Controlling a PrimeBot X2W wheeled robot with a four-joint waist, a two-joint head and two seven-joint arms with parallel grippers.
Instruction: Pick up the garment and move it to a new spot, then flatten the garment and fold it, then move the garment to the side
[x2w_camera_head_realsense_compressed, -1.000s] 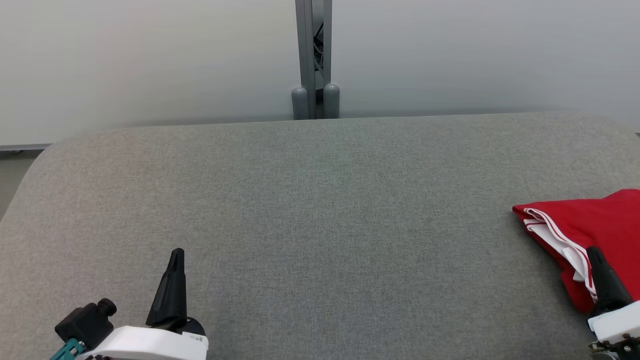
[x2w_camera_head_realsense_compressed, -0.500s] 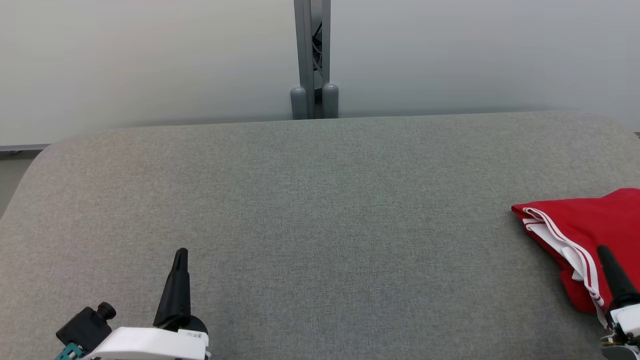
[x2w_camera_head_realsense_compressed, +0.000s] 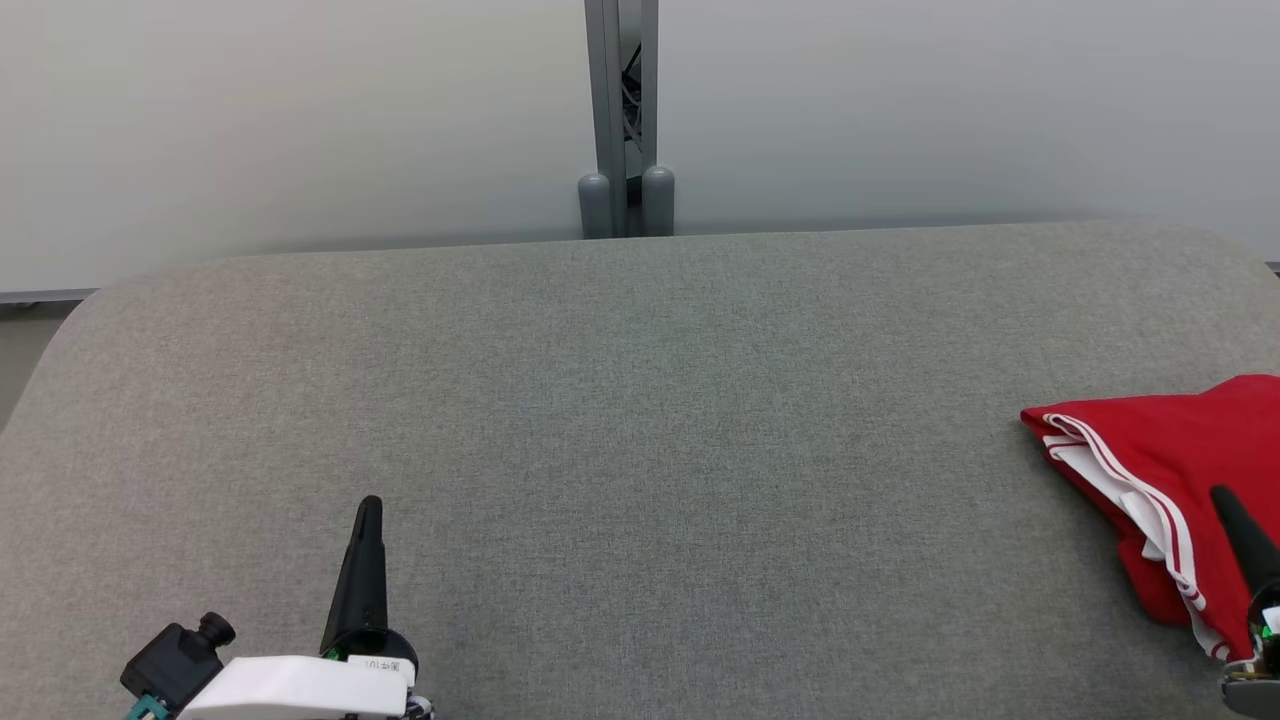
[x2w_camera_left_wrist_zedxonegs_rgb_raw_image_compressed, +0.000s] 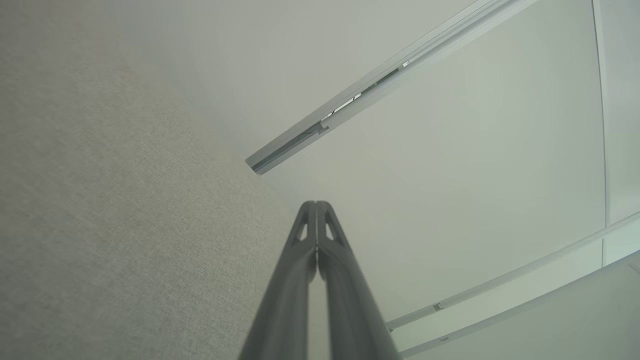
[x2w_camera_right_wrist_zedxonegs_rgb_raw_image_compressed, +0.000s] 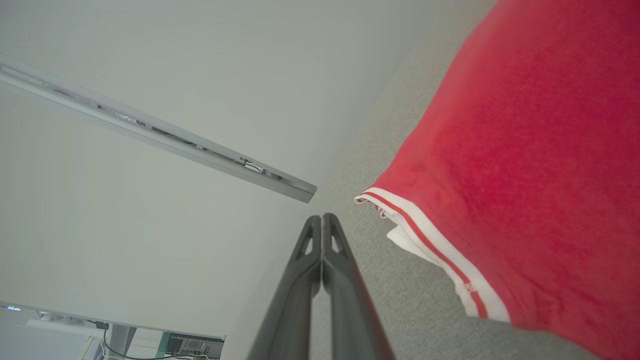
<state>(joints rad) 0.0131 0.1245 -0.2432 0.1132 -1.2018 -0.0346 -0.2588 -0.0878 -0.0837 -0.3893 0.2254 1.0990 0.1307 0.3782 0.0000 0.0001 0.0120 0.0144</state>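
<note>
Garment (x2w_camera_head_realsense_compressed: 1170, 440) on table (x2w_camera_head_realsense_compressed: 640, 450) at right, post (x2w_camera_head_realsense_compressed: 620, 90) behind

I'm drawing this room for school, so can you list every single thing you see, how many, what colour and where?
garment: one, red with white stripes, on the table's right side.
table: one, grey fabric top, across the middle.
post: one, grey metal, behind the table's far edge, in the middle.
caps: two, grey, rounded, at the post's foot.
wall: one, pale, behind the table.
left gripper: one, dark fingers shut, low left over the table.
right gripper: one, dark fingers shut, holding nothing, low right by the garment.
</note>
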